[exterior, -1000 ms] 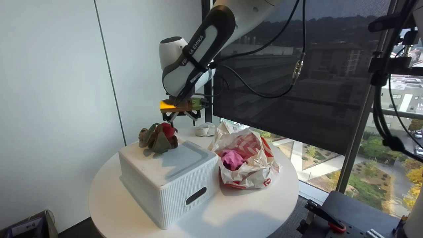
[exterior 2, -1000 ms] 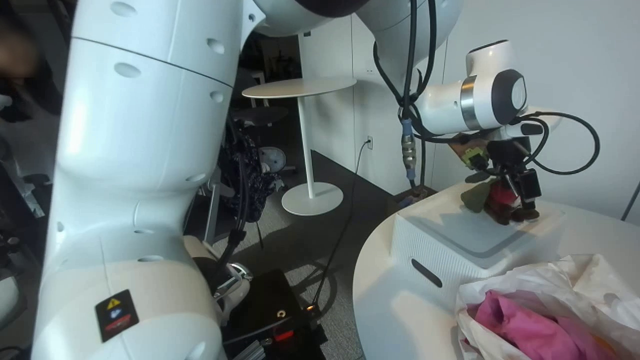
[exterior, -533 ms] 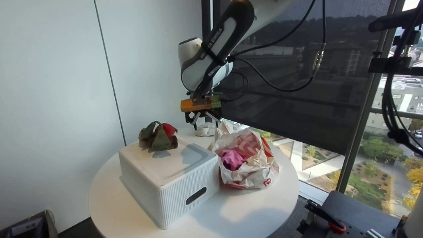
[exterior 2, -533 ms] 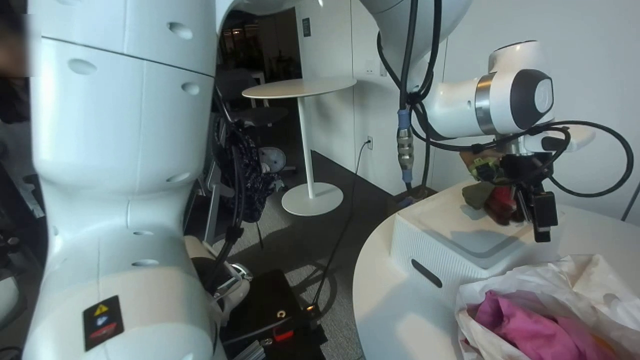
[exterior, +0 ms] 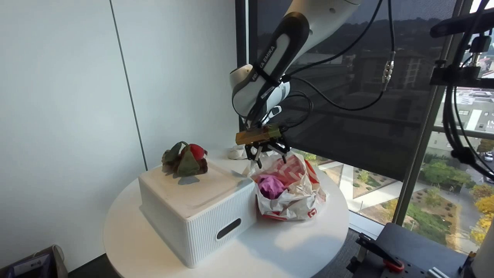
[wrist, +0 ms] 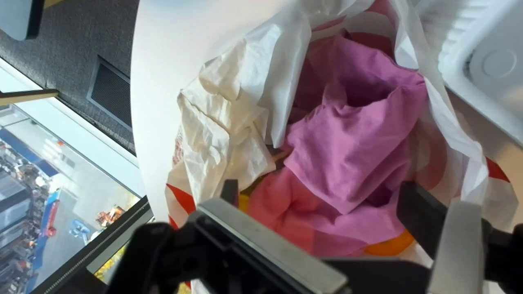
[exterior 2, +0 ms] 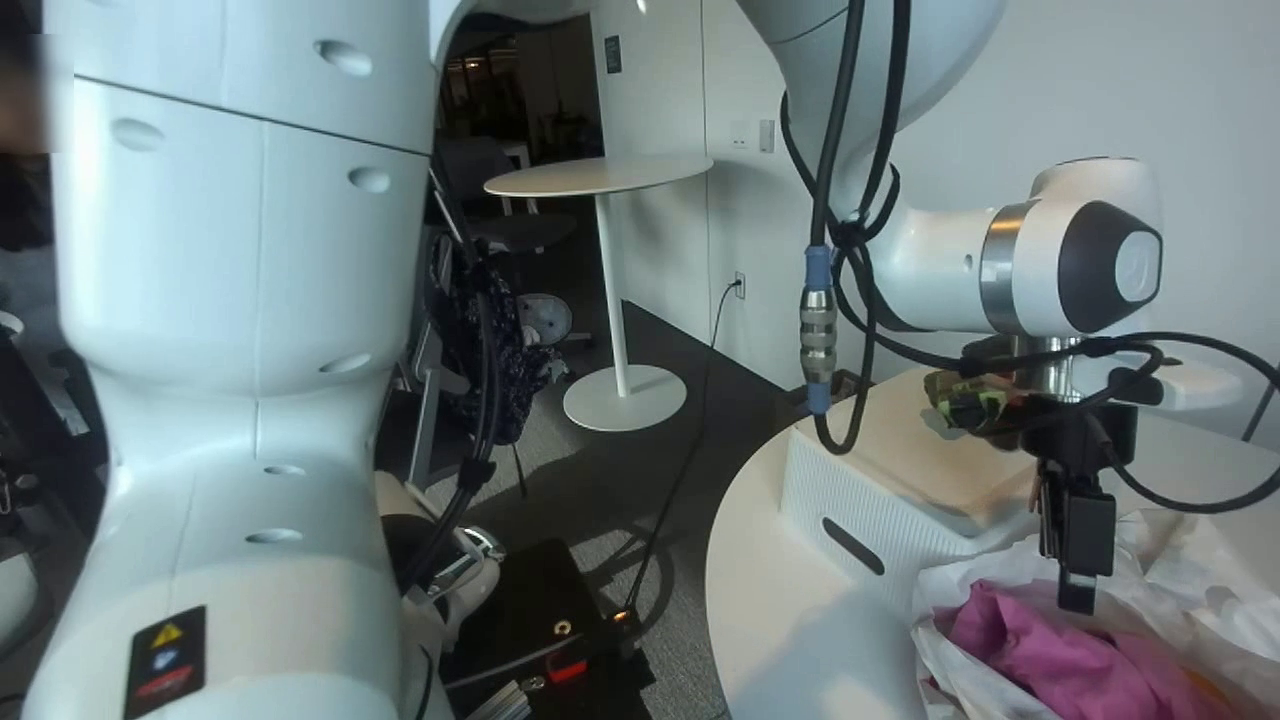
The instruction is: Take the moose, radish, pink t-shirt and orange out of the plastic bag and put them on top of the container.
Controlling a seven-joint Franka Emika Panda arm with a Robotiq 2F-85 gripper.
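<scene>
Bag contents, half transferred: I judge two pieces delivered, two outstanding.
On the white ribbed plastic container (exterior: 200, 231), left of centre in an exterior view: one round red, green-leaved radish (exterior: 197, 151), and what I take for the brown plush moose (exterior: 203, 166), together. In the white-and-red plastic bag (exterior: 285, 210): one pink cloth t-shirt (wrist: 355, 143), right of centre in the wrist view, and, judging by a bright rounded edge below it, the orange (wrist: 390, 246), mostly hidden. My black two-fingered gripper (exterior: 271, 162): spread, holding nothing, over the bag.
</scene>
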